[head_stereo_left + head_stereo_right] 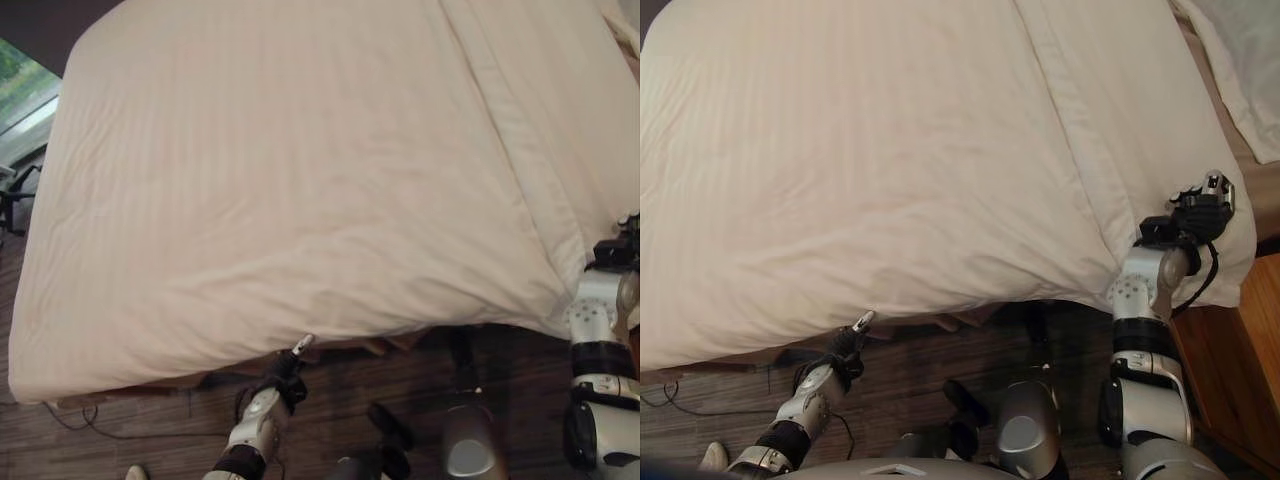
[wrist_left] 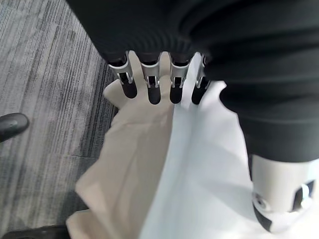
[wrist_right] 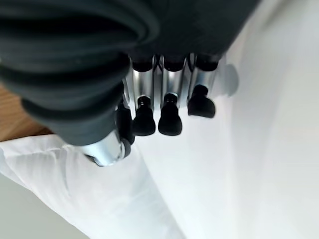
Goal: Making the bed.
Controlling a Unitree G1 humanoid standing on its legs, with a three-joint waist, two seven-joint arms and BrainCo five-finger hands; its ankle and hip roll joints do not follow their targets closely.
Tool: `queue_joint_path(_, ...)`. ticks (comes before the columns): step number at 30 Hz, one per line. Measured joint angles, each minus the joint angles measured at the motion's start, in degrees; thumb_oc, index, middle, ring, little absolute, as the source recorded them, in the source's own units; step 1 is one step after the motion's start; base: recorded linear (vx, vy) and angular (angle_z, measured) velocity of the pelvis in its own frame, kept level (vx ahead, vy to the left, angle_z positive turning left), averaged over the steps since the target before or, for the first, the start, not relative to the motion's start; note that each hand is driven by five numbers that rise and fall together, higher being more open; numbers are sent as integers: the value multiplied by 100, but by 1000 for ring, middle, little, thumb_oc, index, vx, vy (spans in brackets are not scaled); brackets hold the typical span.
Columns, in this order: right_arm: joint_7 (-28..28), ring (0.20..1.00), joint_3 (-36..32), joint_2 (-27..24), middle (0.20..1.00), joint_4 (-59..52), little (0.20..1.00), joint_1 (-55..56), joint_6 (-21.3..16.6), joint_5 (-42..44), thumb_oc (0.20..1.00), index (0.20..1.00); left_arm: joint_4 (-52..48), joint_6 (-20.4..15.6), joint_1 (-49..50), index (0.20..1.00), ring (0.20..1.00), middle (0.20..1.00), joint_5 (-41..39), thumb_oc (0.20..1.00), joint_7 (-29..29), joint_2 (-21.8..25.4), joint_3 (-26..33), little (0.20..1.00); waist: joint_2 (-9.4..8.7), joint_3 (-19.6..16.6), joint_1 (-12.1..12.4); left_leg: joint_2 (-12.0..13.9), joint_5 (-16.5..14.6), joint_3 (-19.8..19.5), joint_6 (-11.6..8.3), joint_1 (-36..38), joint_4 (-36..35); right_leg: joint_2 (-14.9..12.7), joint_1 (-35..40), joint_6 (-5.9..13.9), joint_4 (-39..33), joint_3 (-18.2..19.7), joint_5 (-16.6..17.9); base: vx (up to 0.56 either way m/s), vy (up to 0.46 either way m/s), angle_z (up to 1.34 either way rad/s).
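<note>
Dark wood-plank floor runs along the near side of the bed, closest to the camera. Just above it, the left hand reaches up to the near hanging edge of the duvet; in the left wrist view its fingers curl down over a bunched fold of cream cloth, but it does not grip the duvet's edge. Further right, the right hand rests on the duvet's near right corner, where the cover drapes off the bed. In the right wrist view its fingers are curled with dark tips against white cloth, but I cannot tell whether they pinch any of it.

One duvet covers the bed: cream-white, faintly striped, mostly smooth, with soft wrinkles toward the near edge and a long seam-like fold running from the far side down to the right corner. Beyond it, at the far right, one white pillow lies beside a strip of brown bed sheet.
</note>
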Motion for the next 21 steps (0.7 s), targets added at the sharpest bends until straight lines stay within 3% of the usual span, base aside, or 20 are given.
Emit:
queue_joint_path(3, 60, 200, -273, 8, 200, 380, 200, 256, 87, 160, 200, 200, 72, 5, 91, 1000, 1000, 1000, -34, 1000, 47, 3, 58, 1000, -111, -33, -98, -3, -46, 10, 14, 123, 1, 1, 115, -6, 0, 0, -13, 15, 11, -3)
queue_joint_path(6, -91, 200, -637, -6, 200, 1660, 200, 796, 580, 367, 200, 200, 186, 7, 122, 1000, 1000, 1000, -57, 1000, 99, -9, 142, 1000, -258, -80, -218, -7, -90, 43, 3, 246, 0, 11, 219, 5, 2, 44, -22, 15, 32, -7)
queue_joint_path(11, -129, 200, -553, 160, 200, 2008, 200, 1979, 1174, 326, 200, 200, 294, 91, 254, 1000, 1000, 1000, -255, 1000, 191, -59, 264, 1000, -344, -45, -408, -63, -198, 301, 22, 548, -2, 11, 361, 57, 1, 292, -57, -19, 22, -29)
queue_joint_path(12, -124, 310, -404, 142, 310, 2029, 310, 2087, 1269, 77, 310, 310, 359, 109, 330, 1000, 1000, 1000, -254, 1000, 199, -70, 327, 1000, -488, -21, -492, -99, -227, 326, 4, 623, 0, 19, 386, 38, 4, 353, -60, -33, -27, -25)
queue_joint_path(13, -115, 310, -79, 73, 310, 2035, 310, 2206, 1353, -216, 310, 310, 357, 119, 331, 1000, 1000, 1000, -254, 1000, 205, -67, 394, 1000, -532, -25, -495, -110, -243, 329, -19, 715, -1, 24, 454, 41, 3, 421, -55, -48, -15, -46)
queue_joint_path(14, -101, 1000, 827, -74, 1000, 1901, 1000, 2442, 1624, -1202, 1000, 1000, 298, 118, 361, 1000, 1000, 1000, -236, 1000, 224, -34, 449, 1000, -865, -20, -374, -188, -296, 242, -94, 877, 42, 102, 503, 21, 7, 584, 0, -62, -23, -63)
queue_joint_path(16, 107, 1000, 1506, -26, 1000, 1602, 1000, 2590, 1803, -2166, 1000, 1000, 276, 75, 420, 1000, 1000, 1000, -171, 1000, 224, 111, 519, 1000, -1310, -47, -166, -264, -443, -217, -76, 924, 251, 170, 491, -17, 8, 810, 33, -88, 53, -72)
queue_joint_path(17, 131, 1000, 1899, -28, 1000, 1453, 1000, 2616, 1857, -2531, 1000, 1000, 237, 30, 451, 1000, 1000, 1000, -126, 1000, 219, 243, 516, 1000, -1576, -16, 29, -385, -618, -863, -2, 909, 545, 212, 462, -51, 75, 1017, 60, -120, 201, -120)
queue_joint_path(18, 273, 1000, 2339, -29, 1000, 865, 1000, 2812, 1992, -3226, 1000, 1000, 185, -1, 536, 1000, 1000, 1000, -55, 1000, 204, 371, 532, 1000, -1841, -114, 372, -252, -1031, -1768, 18, 919, 826, 347, 520, -65, 109, 1103, 106, -70, 162, -95)
queue_joint_path(19, 338, 1000, 2307, 88, 1000, 643, 1000, 2954, 1978, -3551, 1000, 1000, 192, -2, 645, 1000, 1000, 1000, 52, 1000, 203, 390, 552, 1000, -2003, -221, 409, -246, -1073, -1866, 94, 928, 778, 309, 572, -17, 100, 994, 74, -94, 162, -28)
queue_joint_path(21, 391, 1000, 2330, 111, 1000, 236, 1000, 3415, 2057, -4176, 1000, 1000, 100, 24, 655, 1000, 1000, 1000, 289, 1000, 159, 347, 378, 1000, -2185, -384, 371, -128, -946, -1888, 280, 930, 680, 223, 704, 281, 112, 584, -212, -131, 123, 95)
